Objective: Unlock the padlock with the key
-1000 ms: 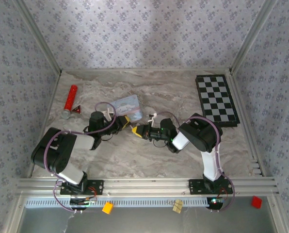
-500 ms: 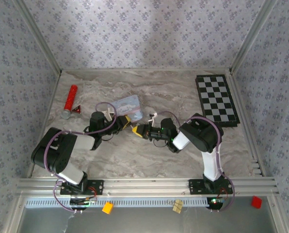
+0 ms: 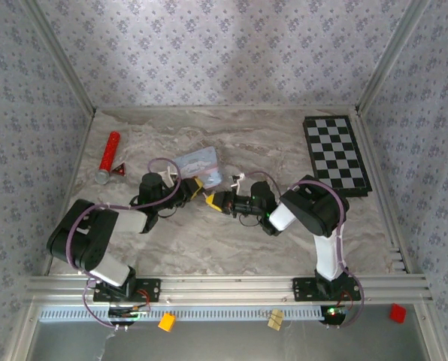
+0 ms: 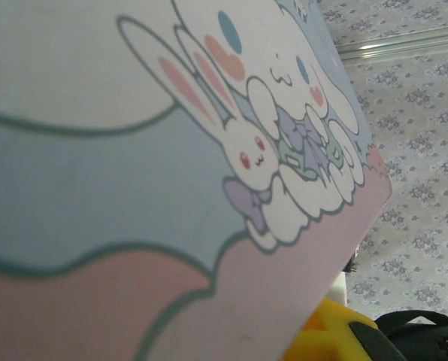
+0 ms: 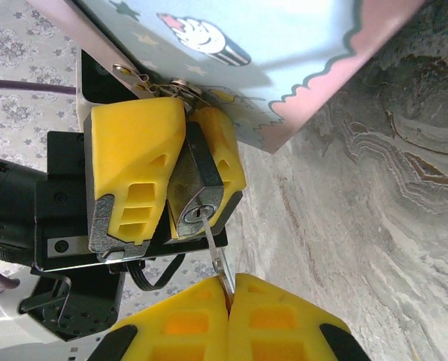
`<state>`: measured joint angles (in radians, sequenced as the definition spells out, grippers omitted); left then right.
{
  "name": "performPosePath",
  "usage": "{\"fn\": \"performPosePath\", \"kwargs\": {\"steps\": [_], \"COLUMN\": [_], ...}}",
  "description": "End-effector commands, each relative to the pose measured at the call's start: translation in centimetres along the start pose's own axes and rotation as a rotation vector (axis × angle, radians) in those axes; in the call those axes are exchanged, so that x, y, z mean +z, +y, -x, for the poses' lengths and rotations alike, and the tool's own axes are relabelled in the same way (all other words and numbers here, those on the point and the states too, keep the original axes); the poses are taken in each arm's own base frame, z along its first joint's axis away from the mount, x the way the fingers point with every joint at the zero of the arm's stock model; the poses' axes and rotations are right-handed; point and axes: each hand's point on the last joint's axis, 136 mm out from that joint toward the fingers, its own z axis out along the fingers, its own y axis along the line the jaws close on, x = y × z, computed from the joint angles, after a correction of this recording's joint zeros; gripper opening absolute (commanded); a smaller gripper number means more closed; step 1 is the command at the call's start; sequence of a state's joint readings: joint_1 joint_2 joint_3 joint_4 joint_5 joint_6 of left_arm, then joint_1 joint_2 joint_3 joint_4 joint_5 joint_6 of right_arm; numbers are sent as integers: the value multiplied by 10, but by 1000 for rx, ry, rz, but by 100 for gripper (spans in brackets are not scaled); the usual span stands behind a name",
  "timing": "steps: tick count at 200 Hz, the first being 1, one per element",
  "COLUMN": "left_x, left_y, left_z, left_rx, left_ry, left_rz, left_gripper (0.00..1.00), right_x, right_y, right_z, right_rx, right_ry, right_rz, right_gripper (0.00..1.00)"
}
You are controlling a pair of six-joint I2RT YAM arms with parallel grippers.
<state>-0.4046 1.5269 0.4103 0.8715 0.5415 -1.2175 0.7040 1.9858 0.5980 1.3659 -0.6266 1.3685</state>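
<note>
My left gripper [image 5: 185, 143] pinched the stiff little padlock [image 5: 196, 197] by its sides beside the tin [image 5: 269, 45], while the right gripper [image 5: 230, 301] nipped the thin, probably slippery key [image 5: 216, 252] at its keyhole.

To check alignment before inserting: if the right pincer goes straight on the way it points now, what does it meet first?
The padlock, clamped in the left pincer. The key held by the right pincer points at its keyhole, the tip seemingly at the slot; depth is unclear.

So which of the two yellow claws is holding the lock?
The left gripper: it clamps the padlock. The right gripper pinches just the thin key, tip at the keyhole.
</note>
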Motion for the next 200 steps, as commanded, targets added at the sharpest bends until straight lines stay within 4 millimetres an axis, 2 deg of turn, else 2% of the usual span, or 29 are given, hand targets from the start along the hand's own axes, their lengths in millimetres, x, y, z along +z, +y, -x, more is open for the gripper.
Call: {"fn": "performPosePath", "kwargs": {"steps": [1, 78, 102, 150, 200], "left_x": [-3, -1, 1, 3, 5], "left_y": [-38, -38, -36, -40, -36], "left_z": [-19, -25, -26, -30, -32], "left_rx": [69, 74, 75, 77, 75], "left_ry": [76, 87, 94, 104, 109], "left_rz": [-125, -125, -119, -131, -118], "left_gripper": [0, 0, 0, 0, 0], "right_x": [4, 0, 3, 0, -5], "right_y": [31, 47, 52, 36, 26], "right_z": [15, 32, 31, 34, 42], "right_rx": [-37, -38, -47, -40, -22], "right_ry": [-33, -50, -40, -63, -98], "right_rz": [77, 113, 126, 90, 68], "right_gripper": [0, 0, 0, 0, 0]}}
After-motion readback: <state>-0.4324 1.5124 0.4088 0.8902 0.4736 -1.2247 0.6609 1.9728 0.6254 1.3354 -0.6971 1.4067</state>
